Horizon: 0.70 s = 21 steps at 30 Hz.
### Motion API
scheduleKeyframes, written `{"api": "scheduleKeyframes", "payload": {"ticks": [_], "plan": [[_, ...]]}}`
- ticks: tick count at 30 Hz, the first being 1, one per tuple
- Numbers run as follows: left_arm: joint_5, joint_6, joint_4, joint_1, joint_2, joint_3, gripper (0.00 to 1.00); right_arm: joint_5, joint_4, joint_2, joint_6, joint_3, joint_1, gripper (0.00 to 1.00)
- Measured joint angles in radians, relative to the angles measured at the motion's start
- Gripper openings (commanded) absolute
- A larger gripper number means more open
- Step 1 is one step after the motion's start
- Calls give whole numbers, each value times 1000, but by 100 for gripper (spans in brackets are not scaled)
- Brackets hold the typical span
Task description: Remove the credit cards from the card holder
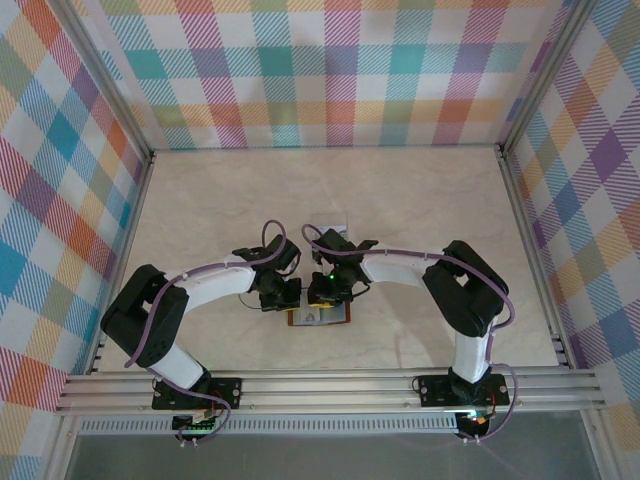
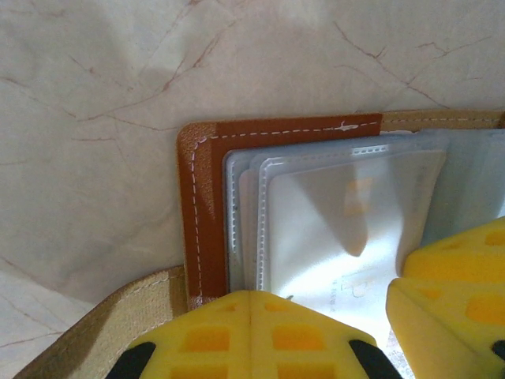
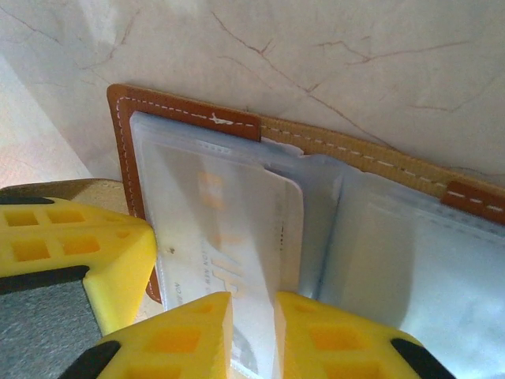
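Note:
The brown card holder (image 1: 320,317) lies open on the table between my two grippers. Its leather edge (image 2: 197,205) frames several clear plastic sleeves. A pale credit card (image 3: 237,213) sits inside one sleeve, seen also as the credit card (image 2: 331,229) in the left wrist view. My left gripper (image 2: 251,294) is shut, its tips at the holder's left edge. The right gripper (image 3: 252,304) stands over the pale card with a narrow gap between its fingers, and the card's surface shows through that gap. In the top view the left gripper (image 1: 283,297) and right gripper (image 1: 322,292) almost touch.
A small pale flat piece (image 1: 330,232) lies on the marble table (image 1: 420,200) just beyond the grippers. Plaid walls close the table on three sides, with a metal rail (image 1: 330,385) along the near edge.

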Motion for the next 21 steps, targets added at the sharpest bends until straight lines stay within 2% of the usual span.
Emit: {"api": "scheduleKeyframes", "payload": {"ticks": [14,21], "plan": [[-18,0,-20,0,0,0,5,63,-73,-6,-23,18,0,27],[-18,1,-42,0,-6,6,5,67,-85,-61,-23,18,-2,29]]}}
